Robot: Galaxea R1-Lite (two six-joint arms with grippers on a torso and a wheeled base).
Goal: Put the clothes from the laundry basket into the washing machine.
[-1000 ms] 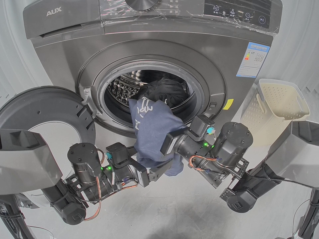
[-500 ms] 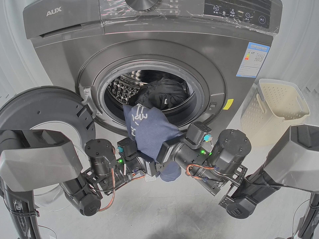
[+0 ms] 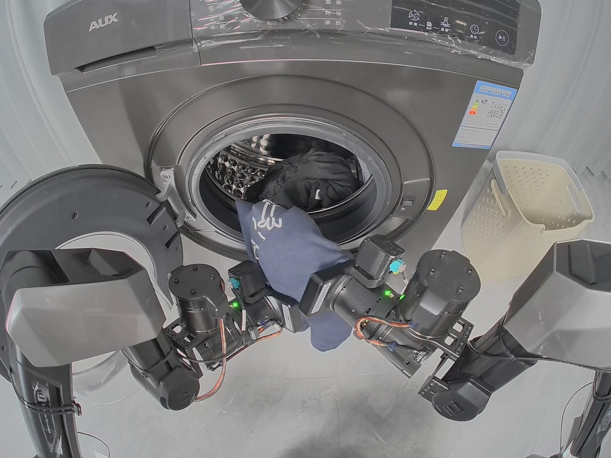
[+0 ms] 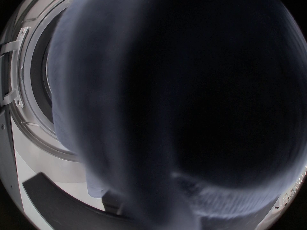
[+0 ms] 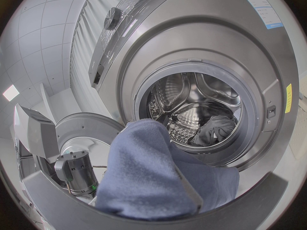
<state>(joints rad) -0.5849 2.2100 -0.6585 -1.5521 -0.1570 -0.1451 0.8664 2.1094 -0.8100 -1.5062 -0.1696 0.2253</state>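
Observation:
A navy blue garment (image 3: 286,249) hangs out over the lower lip of the washing machine's round opening (image 3: 191,179); most of it dangles in front of the machine. It bunches over my right gripper (image 3: 316,285), which is shut on the garment (image 5: 144,173) just below the opening. My left gripper (image 3: 295,318) is tucked under the hanging cloth from the left, and that cloth (image 4: 105,80) covers the left wrist camera. A black garment (image 3: 312,179) lies inside the steel drum, near its front.
The machine's door (image 3: 83,211) stands swung open at the left, close behind my left arm. A cream perforated laundry basket (image 3: 528,205) leans against the machine's right side. Bare grey floor lies below the arms.
My left arm swung right and its gripper went in under the hanging cloth. The navy garment's top edge slipped from inside the drum down to the lip. The right arm shifted slightly.

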